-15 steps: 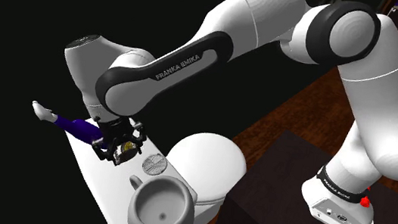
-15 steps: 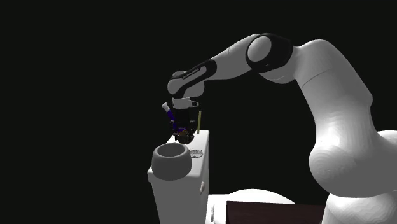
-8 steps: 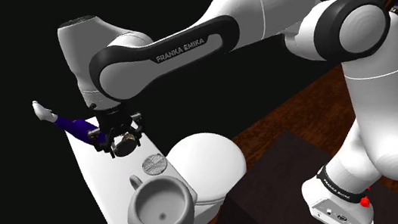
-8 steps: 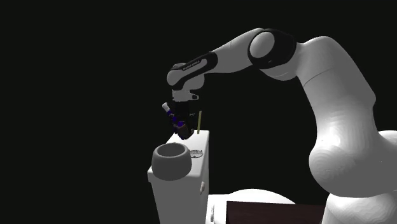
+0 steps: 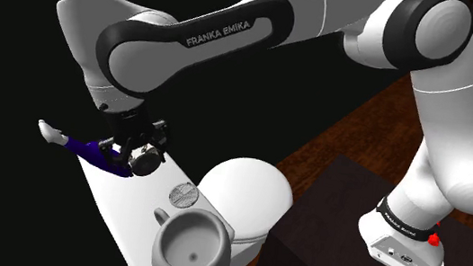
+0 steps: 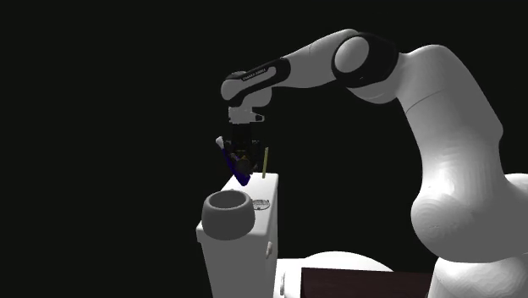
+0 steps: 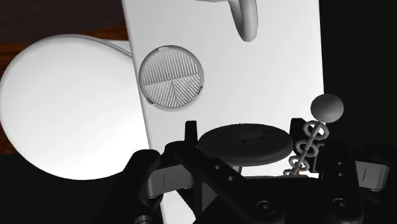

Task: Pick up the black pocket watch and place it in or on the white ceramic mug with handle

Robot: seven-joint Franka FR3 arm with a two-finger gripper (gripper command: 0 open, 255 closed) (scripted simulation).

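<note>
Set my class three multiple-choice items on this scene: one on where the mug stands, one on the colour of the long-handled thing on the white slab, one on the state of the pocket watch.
1. Where does the mug stand?
A on the white slab, by the round ribbed disc
B on the brown floor
C on the robot's stand

2. What colour is the handle of the long-handled thing?
A red
B dark blue-purple
C green

3. What is the state of the pocket watch?
A lying in the mug
B lying on the floor
C clasped between the fingers

Answers:
1 A, the mug sits on the slab next to the disc.
2 B, the handle is blue-purple with a white end.
3 C, the fingers grip the dark watch from both sides.
</note>
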